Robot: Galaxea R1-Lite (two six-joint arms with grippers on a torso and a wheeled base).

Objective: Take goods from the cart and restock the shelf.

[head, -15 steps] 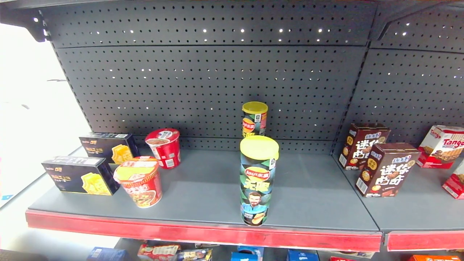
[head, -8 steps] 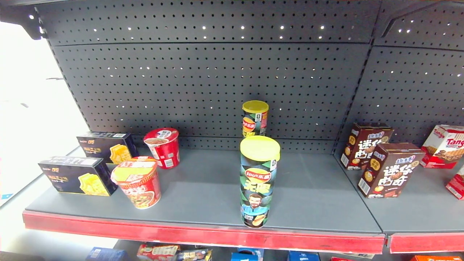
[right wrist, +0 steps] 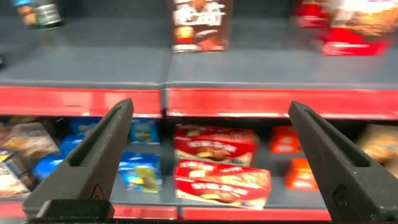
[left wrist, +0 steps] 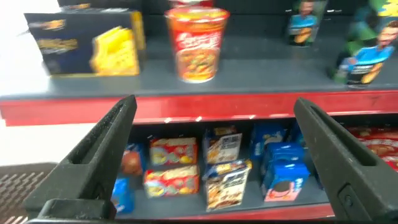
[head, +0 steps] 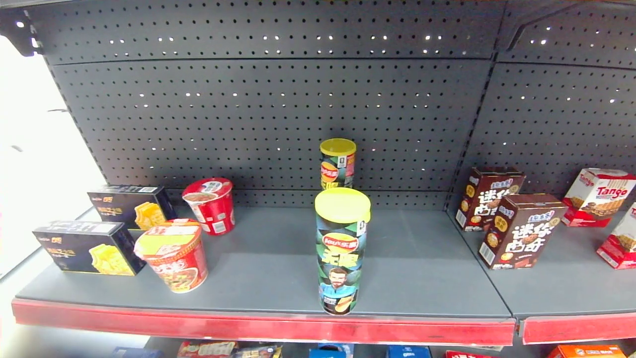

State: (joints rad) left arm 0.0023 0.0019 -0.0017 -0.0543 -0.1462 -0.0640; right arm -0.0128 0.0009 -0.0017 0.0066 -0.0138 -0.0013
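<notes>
Up close, the left gripper (left wrist: 214,102) and the right gripper (right wrist: 211,106) both hang spread wide with nothing between their fingers, facing the red front lip of the shelf (head: 412,268). A tall chip can (head: 342,258) stands upright at the shelf's front edge, with a noodle cup (head: 173,256) to its left. Farther back, a second chip can (head: 337,163) stands by the pegboard (head: 248,109).

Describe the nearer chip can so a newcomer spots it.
Find the grey shelf with the red front strip. Near the middle of its front edge stands a tall can with a yellow-green lid; its twin stands back by the pegboard, and the noodle cup left of it is shorter.
</notes>
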